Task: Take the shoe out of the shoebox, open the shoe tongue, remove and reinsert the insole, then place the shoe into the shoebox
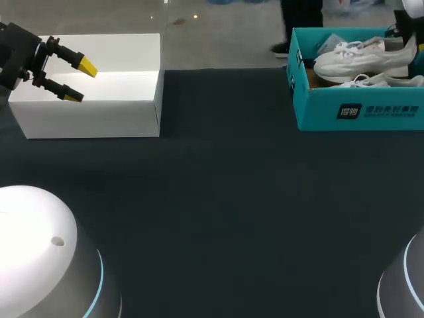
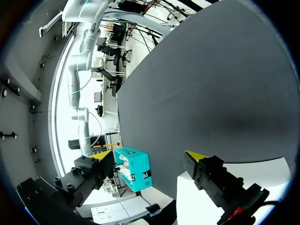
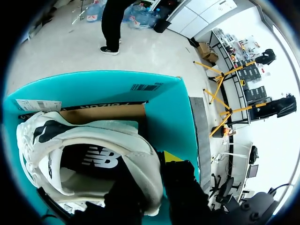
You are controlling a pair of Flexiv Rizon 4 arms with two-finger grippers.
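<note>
Dark, matte tabletop under even light, with a plain white box at its far left corner.

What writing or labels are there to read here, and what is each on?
Nothing reads clearly.
On the shoebox front: white logo and characters, too blurred.
On the barcode stickers inside the shoebox: too small.
On the insole in the shoe: a white logo, no legible words.
</note>
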